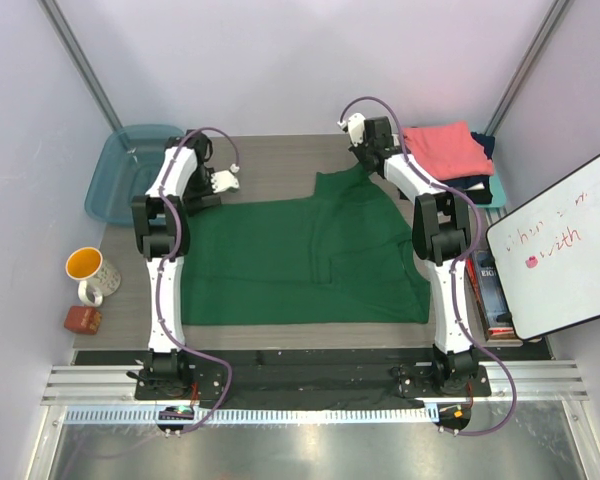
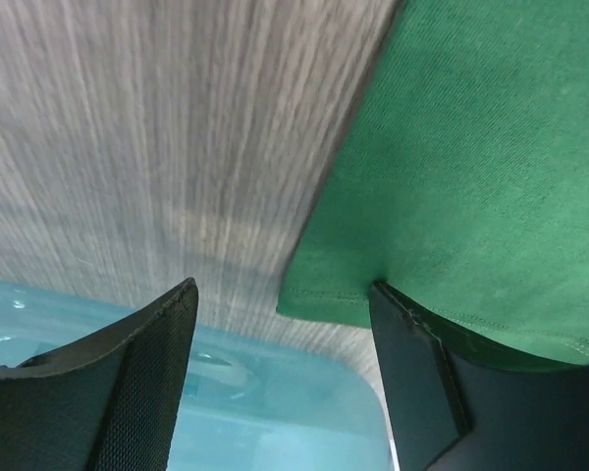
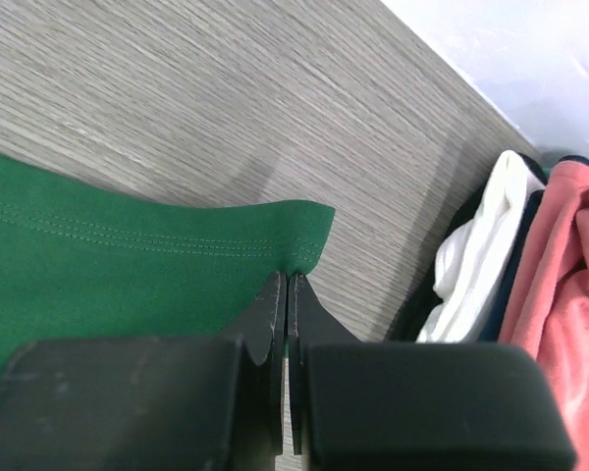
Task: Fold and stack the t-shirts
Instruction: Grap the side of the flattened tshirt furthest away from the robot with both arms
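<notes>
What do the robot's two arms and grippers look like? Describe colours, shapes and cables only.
The left arm and right arm match: slim white links, chunky black joints and bases, and a greyish-purple cable looping along each. The left gripper and right gripper have flat black fingers; the left's show a fine mesh texture.

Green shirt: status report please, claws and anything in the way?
Left claw open at green shirt corner, gripping nothing. Right claw shut on its hem. Shirt partly folded. Tub beside left claw, folded stack beside right.
</notes>
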You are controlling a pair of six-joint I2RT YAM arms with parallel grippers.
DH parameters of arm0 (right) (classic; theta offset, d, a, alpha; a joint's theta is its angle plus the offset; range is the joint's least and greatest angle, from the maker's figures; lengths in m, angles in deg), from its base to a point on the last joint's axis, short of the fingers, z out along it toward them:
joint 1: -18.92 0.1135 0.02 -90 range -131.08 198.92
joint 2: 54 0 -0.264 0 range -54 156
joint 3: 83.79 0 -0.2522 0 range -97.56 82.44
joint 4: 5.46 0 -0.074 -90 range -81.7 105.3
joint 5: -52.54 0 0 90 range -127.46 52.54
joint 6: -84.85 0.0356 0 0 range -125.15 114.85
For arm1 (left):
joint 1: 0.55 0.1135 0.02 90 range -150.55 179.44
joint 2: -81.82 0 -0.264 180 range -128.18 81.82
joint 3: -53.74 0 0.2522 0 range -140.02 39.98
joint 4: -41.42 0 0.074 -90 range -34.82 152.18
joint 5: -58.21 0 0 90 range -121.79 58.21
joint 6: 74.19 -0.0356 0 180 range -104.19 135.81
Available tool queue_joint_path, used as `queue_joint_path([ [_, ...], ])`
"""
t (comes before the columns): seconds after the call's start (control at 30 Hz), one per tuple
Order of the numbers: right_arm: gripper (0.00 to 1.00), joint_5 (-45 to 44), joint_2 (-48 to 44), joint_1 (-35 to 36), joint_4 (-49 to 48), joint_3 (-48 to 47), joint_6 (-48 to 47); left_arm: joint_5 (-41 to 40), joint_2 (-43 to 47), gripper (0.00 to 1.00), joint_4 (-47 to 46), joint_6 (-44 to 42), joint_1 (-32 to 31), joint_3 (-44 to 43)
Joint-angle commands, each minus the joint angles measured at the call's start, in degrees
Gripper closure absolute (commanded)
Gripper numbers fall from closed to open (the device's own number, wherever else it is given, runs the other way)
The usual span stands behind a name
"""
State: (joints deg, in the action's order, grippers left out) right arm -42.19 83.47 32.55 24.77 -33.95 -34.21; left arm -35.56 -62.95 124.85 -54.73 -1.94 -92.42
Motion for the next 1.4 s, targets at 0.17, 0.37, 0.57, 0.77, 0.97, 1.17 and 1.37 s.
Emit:
queue_joint_path([
  [0.17, 0.99, -1.8, -6.9, 0.1, -2.7, 0.2, -2.2, 1.7, -3.0, 0.39, -0.9, -0.6, 0.4, -2.3],
  [0.37, 0.99, -2.1, -7.5, 0.2, -2.8, 0.6, -3.4, 2.9, -4.0, 0.93, -0.8, -0.4, 0.2, -2.3],
  [0.57, 0.99, -2.3, -8.1, 0.3, -2.7, 1.2, -3.7, 3.6, -2.3, 1.0, -4.6, 2.2, 0.2, 0.1],
  [0.77, 0.99, -2.0, -9.6, 0.5, -2.2, 2.4, -3.8, 3.6, 0.6, 1.0, -8.8, 6.4, -0.1, 1.9],
  [0.97, 0.99, 1.0, -12.4, 0.6, 0.4, 4.8, -3.9, 3.6, 7.8, 1.0, -19.2, 10.2, -1.2, 9.2],
  [1.17, 0.99, 3.9, -16.8, 0.6, 3.6, 7.3, -5.0, 3.6, 12.0, 1.0, -20.0, 11.0, -1.6, 11.7],
  [1.37, 0.99, 10.7, -22.1, 0.7, 11.5, 8.6, -7.3, 3.6, 16.4, 1.0, -17.5, 8.5, -1.6, 16.6],
])
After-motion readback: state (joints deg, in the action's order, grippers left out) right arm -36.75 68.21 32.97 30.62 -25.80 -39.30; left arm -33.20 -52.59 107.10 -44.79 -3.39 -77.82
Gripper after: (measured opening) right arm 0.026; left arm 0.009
